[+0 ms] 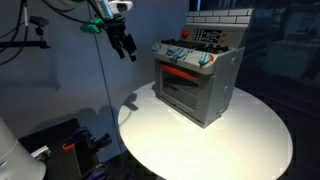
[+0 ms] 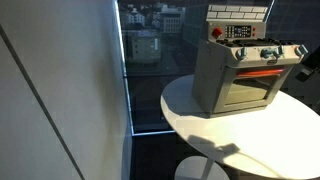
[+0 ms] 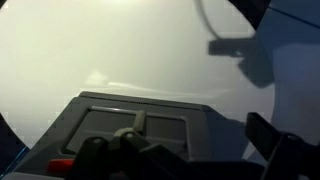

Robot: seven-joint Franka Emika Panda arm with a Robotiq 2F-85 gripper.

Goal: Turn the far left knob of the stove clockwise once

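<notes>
Reaching the far left knob (image 1: 168,47) is the whole job at this point. The gripper (image 1: 128,50) hangs high in the air, well apart from the toy stove (image 1: 200,85) and off to one side of its front. The jaws look parted and hold nothing: in the wrist view two dark fingers (image 3: 277,145) stand wide apart at the bottom edge, with the stove's grey body between them.

The stove sits on the round white surface (image 1: 240,140), and its knobs run in a row along the panel above the oven door (image 2: 250,92). The one wanted is the end knob on the left as one faces the front. The knobs are small and blurred, so their pointer positions cannot be read.

A good approach, I judge, brings the jaws down and in square to the panel, centred on that knob's axis. They then close lightly before the wrist rotates clockwise. Coming in off-centre risks catching the neighbouring knob or shoving the light stove across the surface.
</notes>
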